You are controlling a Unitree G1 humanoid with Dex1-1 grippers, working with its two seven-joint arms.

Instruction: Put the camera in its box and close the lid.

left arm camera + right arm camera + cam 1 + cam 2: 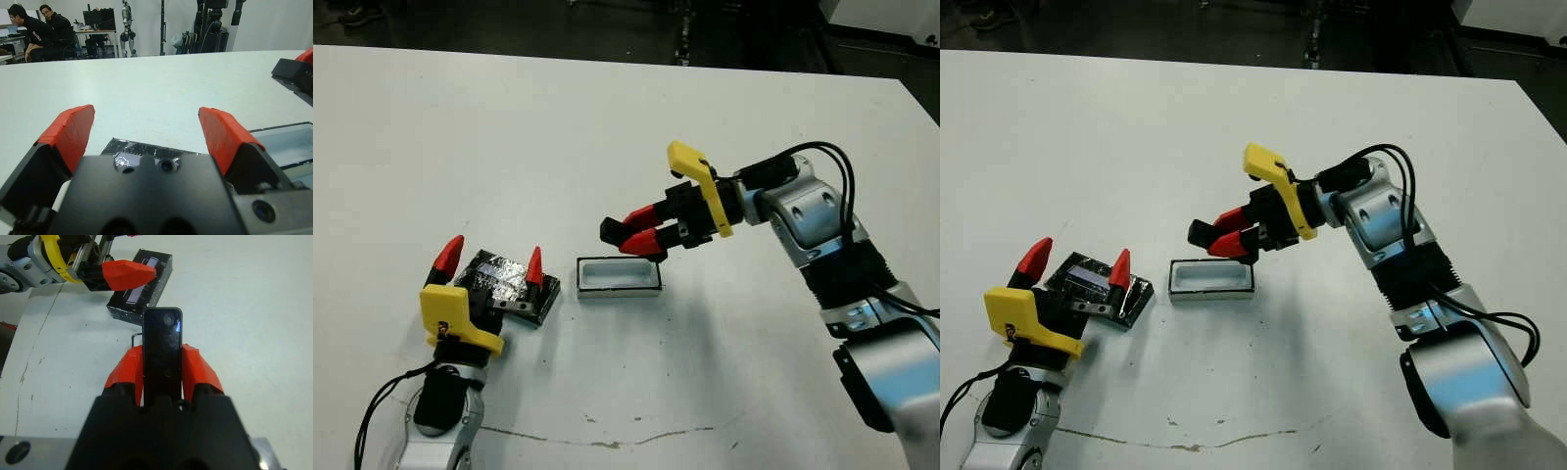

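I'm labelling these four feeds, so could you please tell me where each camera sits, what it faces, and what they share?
Left eye view: on the head, looking down at the table; both arms show, right hand over the box.
Right eye view: the same scene from the other eye.
Left wrist view: along the open left hand over the lid, people beyond.
Right wrist view: along the right hand gripping the camera.
Shared: both wrist views show the lid and the other hand.

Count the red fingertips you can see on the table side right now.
4. Two on the left gripper, spread open either side of the lid; two on the right gripper, clamped on the camera above the box. None looks hidden.
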